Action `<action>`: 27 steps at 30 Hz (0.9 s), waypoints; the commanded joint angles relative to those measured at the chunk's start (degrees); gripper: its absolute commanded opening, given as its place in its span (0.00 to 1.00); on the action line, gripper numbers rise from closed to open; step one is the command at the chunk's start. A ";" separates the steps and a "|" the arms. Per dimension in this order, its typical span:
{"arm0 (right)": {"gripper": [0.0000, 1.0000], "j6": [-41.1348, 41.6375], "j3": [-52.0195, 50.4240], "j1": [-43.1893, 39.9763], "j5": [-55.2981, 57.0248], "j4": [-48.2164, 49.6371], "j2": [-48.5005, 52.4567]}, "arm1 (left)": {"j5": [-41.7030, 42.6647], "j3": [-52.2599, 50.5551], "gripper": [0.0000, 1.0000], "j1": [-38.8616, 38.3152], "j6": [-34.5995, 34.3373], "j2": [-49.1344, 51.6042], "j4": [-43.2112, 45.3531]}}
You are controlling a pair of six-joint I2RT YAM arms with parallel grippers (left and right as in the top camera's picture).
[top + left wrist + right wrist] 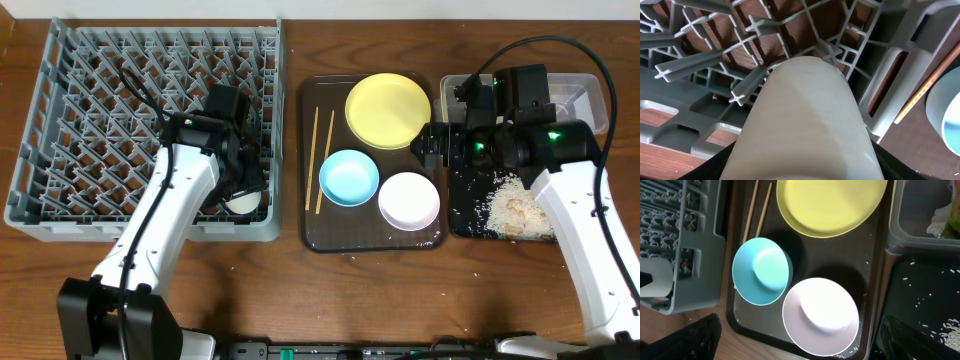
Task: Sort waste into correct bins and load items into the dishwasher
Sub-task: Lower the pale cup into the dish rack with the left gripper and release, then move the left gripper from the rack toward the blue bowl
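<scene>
Overhead, the left claw (pixel 240 188) grips the small white cup (pixel 241 204) in the grey dish rack (pixel 60 120) corner beside the brown tray (pixel 345 230); the right claw (pixel 428 148) hangs spread, empty. Left wrist: the smooth, matte cup (pixel 805 125) lies among pegs (pixel 685 67), the rack wall just right. Right wrist: the blue bowl (pixel 762 270) and white bowl (pixel 821 315) sit edge to edge near the yellow plate (pixel 825 205).

The dish rack (pixel 100 110) is matt grey moulded plastic. The small cup (pixel 805 125) looks smooth, off-white and dull. The yellow plate (pixel 388 110), blue bowl (pixel 349 178) and white bowl (pixel 409 200) are smooth, softly shiny. The chopsticks (pixel 312 160) are pale wood. The brown tray (pixel 330 235) and black tray (pixel 468 200) are glossy. The counter (pixel 330 300) is grained wood.
</scene>
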 commanded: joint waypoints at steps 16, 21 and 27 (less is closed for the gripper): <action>0.99 -1.84 0.13 0.52 0.15 -0.87 -0.33 | -0.94 -5.62 0.54 -0.20 0.31 0.33 3.67; 0.99 -1.84 0.13 0.52 0.15 -0.87 -0.33 | -0.94 -5.62 0.71 -0.20 0.28 0.35 3.80; 0.99 -1.86 0.13 0.52 0.15 -0.87 -0.33 | -0.94 -5.62 0.80 -0.20 0.31 0.33 3.76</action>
